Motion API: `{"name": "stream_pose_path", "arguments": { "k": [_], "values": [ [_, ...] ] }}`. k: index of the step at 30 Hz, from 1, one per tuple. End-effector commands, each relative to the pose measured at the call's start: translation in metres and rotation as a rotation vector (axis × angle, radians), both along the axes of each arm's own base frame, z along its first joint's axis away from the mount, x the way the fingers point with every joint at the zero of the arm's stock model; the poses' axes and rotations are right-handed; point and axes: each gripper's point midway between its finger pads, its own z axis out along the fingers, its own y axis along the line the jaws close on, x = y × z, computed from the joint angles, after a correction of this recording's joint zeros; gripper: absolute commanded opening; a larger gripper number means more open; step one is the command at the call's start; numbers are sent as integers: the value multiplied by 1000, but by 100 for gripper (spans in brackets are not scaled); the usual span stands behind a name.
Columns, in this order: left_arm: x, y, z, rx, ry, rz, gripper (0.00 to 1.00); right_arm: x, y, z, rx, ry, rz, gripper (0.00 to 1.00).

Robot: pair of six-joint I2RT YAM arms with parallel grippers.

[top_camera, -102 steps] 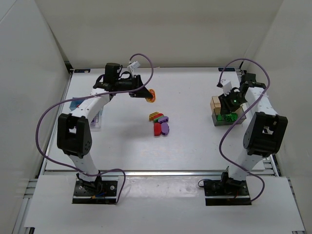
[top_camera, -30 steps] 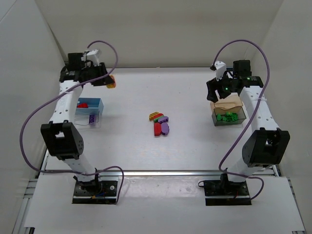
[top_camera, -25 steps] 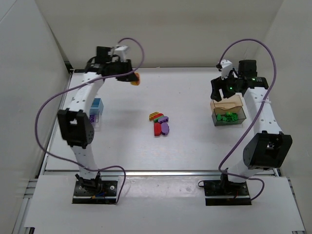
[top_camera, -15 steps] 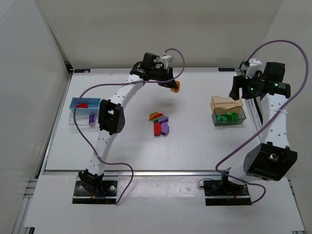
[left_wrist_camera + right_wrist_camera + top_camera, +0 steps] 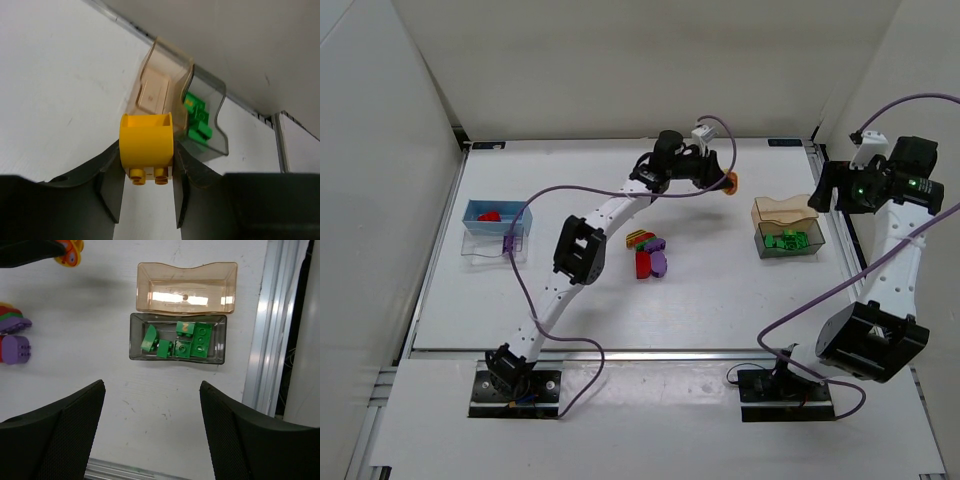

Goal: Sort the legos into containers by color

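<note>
Yellow plastic, rounded on one end with two studs on the other: that is the yellow lego (image 5: 146, 145) your left gripper (image 5: 146, 192) is pinching, its fingers pressing narrowly against the block's two sides. You are holding it in the air just to the left of the tan container (image 5: 222, 287) and a little farther back, not yet over the opening. The tan container is lying empty, and its near long wall is touching the dark-clear container (image 5: 134, 342), which is carrying several green legos (image 5: 192, 342).

Your right gripper (image 5: 150, 440) is hovering high, to the right of the tan container in the top view, with its jaws spread wide and nothing between them.

For room, bare white table (image 5: 720, 290) is lying open between the block and the tan container's left wall. Close on the tan container's right, the metal rail (image 5: 267, 325) is marking the table's edge. The mixed pile (image 5: 648, 252) of red, purple and green legos is sitting well to the left of the tan container and nearer to you, and the blue container (image 5: 470, 212) with its red lego (image 5: 490, 214) is standing far to the left
</note>
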Motion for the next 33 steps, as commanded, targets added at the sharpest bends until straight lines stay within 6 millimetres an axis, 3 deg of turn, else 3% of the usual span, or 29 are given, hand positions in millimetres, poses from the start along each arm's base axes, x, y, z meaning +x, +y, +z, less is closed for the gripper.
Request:
{"name": "stream_pose_path", "arguments": {
  "k": [1,4,7,11,12,13,14,15,18,21,23,25,26,33],
  "values": [
    [-6,-23,74,-161,-188,11,10,-8,16,11,51,-11,61,80],
    [-13,-35,79,-196,-199,15,10,-10,33,7,132,12,157,79],
    [-24,-45,97,-247,-210,-1,10,-8,52,6,230,1,268,77],
    [-45,-40,116,-279,-128,-90,10,2,63,11,323,-78,428,74],
    [-48,-36,116,-279,-102,-107,10,4,57,17,336,-97,442,73],
    [-53,-25,138,-304,-90,-134,10,7,61,25,406,-127,475,73],
    [-55,-20,129,-288,-49,-149,10,9,57,14,509,-67,463,73],
    [-59,-7,150,-310,-73,-177,10,16,51,35,580,-127,473,73],
    [-63,13,157,-307,-8,-229,10,36,34,39,776,-144,416,73],
    [-76,29,172,-309,30,-308,10,45,34,46,923,-160,426,72],
    [-87,38,181,-302,58,-366,10,47,46,53,1061,-115,453,72],
    [-94,45,181,-295,99,-403,10,49,64,52,1094,-98,519,71],
    [-100,49,191,-308,77,-420,10,48,71,52,1103,-91,539,71],
    [-112,65,200,-305,125,-443,10,47,138,38,978,-14,679,73]
  ]
}}
